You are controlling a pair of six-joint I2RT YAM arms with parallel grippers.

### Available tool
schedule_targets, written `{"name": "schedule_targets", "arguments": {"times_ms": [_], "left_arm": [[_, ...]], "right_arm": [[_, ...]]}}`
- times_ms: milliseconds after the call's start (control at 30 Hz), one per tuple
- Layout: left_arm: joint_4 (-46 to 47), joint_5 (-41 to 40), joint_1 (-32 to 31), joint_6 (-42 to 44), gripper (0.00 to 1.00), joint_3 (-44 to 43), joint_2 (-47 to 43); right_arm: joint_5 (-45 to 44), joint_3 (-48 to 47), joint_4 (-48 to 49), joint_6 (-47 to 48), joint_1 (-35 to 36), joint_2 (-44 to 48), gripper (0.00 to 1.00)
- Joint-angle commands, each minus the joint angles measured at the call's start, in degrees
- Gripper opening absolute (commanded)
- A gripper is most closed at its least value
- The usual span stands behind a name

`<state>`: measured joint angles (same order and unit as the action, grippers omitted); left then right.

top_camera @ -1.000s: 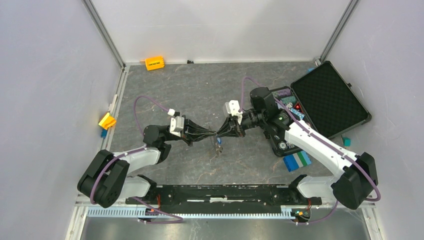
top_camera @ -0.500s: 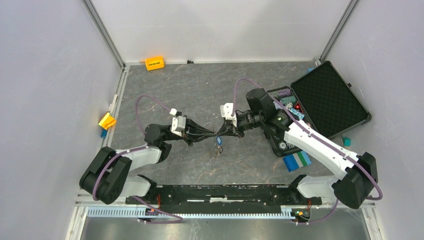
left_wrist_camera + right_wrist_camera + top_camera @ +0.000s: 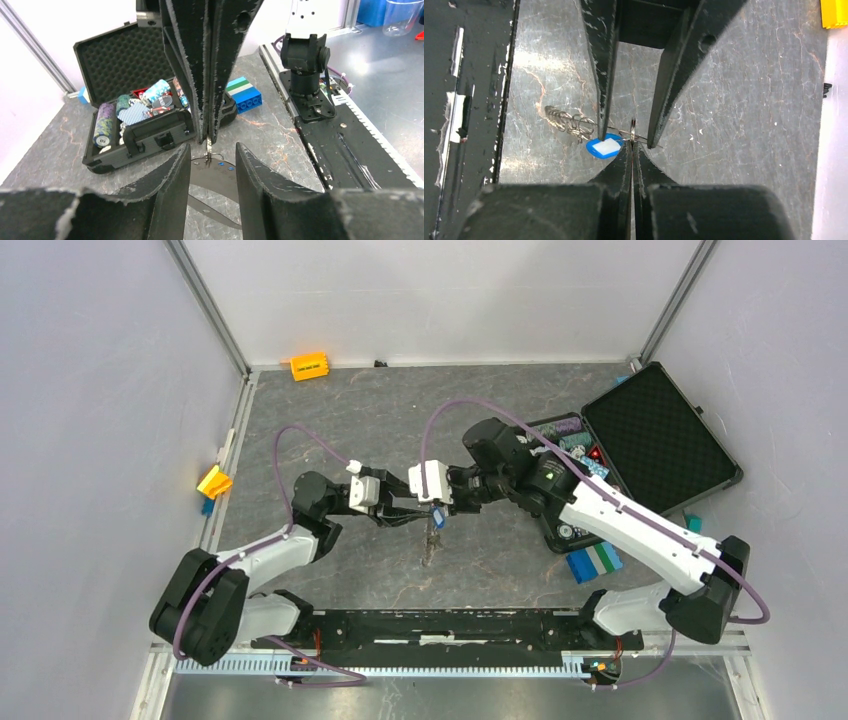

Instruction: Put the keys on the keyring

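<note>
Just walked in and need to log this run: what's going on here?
The two arms meet above the table. The right gripper is shut on a small metal ring, with a blue tag and keys dangling from it. The left gripper faces it, jaws open on either side of the right gripper's tip, gripping nothing.

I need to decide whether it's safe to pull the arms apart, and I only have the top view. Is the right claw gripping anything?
Observer: Yes. The right wrist view shows the right claw shut on a thin wire ring.
Operator: And the left claw?
Observer: The left claw is open, with one finger on either side of the right claw's tips.
Operator: Where are the keys relative to that ring?
Observer: The blue tag, which has a white label, sits right beside the ring. The pale keys trail beyond the tag.
</note>
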<state>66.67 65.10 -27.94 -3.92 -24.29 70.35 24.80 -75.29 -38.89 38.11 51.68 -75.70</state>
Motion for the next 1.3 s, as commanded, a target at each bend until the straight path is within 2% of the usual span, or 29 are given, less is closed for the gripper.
{"name": "schedule_targets", "arguments": {"times_ms": [0,200,533,933,1267], "left_arm": [[-7.3,1.2,0.9,6.9,0.46,-3.2,-0.3],[-11.3,1.5,2.0,10.0,0.45,-4.0,-0.8],[-10.9,2.9,3.1,11.6,0.26,-2.9,-2.6],[-7.2,5.0,2.9,9.4,0.29,-3.6,0.0],[-5.9,4.6,2.3,8.2,0.19,-3.7,0.8]], "right_arm": [[-7.6,-6.6,-5.4,3.0,2.7,-2.5,0.00],[-13.1,-11.7,-11.0,4.9,5.5,-5.8,0.00],[-16.6,-14.9,-14.9,5.2,6.9,-9.1,0.00],[-15.2,-16.3,-15.3,4.3,6.9,-10.7,0.00],[-13.7,-15.5,-14.1,3.8,6.9,-11.1,0.00]]}}
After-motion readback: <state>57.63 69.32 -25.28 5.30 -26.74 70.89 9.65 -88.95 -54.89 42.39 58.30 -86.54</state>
